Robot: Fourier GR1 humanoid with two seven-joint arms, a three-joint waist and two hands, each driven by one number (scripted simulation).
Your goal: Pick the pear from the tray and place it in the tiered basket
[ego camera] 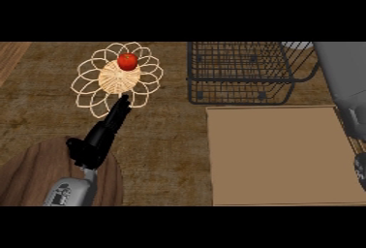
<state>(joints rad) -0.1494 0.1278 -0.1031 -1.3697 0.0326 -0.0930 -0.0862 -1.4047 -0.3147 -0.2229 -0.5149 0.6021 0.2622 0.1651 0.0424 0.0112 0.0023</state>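
Note:
The pear [127,61] is a small red fruit sitting at the far side of a pale woven tray [93,92] with looped petal edges, at the upper left. My left hand [106,128] stretches toward it with fingers straight and open; the fingertips [123,100] lie over the tray's near rim, a short way short of the pear. The tiered basket [243,72] is black wire and stands at the upper right, with nothing visible in it. Of my right hand [360,169] only a dark sliver shows at the right edge.
A round wooden board [28,179] lies under my left forearm at the lower left. A large flat brown mat [279,155] covers the counter in front of the basket. A grey forearm-like shape [343,72] runs down the right edge beside the basket.

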